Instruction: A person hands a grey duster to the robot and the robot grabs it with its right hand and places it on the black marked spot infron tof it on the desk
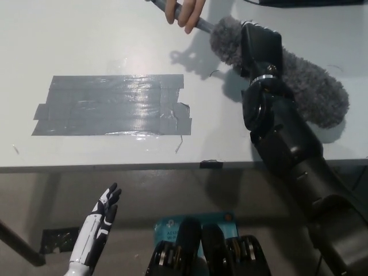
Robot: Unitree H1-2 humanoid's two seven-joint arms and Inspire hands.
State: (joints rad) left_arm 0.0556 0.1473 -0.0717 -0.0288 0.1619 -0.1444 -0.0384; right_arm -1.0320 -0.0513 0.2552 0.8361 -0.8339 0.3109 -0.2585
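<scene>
Left hand (pixel 102 214) is hanging low at the lower left, below the desk edge, fingers spread and holding nothing. Just past it the white desk (pixel 86 34) is carrying the marked spot (pixel 112 105) – a patch of overlapping dark grey tape strips, glossy, sitting left of centre near the front edge, with one loose corner curling at its right end. Nothing is lying on the patch. A small dark tab (pixel 211 164) is sitting on the desk's front edge, right of the patch. The black right arm is reaching up from the bottom right across the desk, and the right hand (pixel 260 49) is lying over the grey duster (pixel 310 86), back of the hand toward the camera – finger position is hidden, so grip cannot be told from this view. The duster's fluffy head is stretching diagonally from upper centre down toward the right, well apart from the tape patch, and is casting a shadow on the desk under it. At the far end a person's hand (pixel 187 10) is gripping the duster's grey handle (pixel 201 24) at the top edge of the picture.
</scene>
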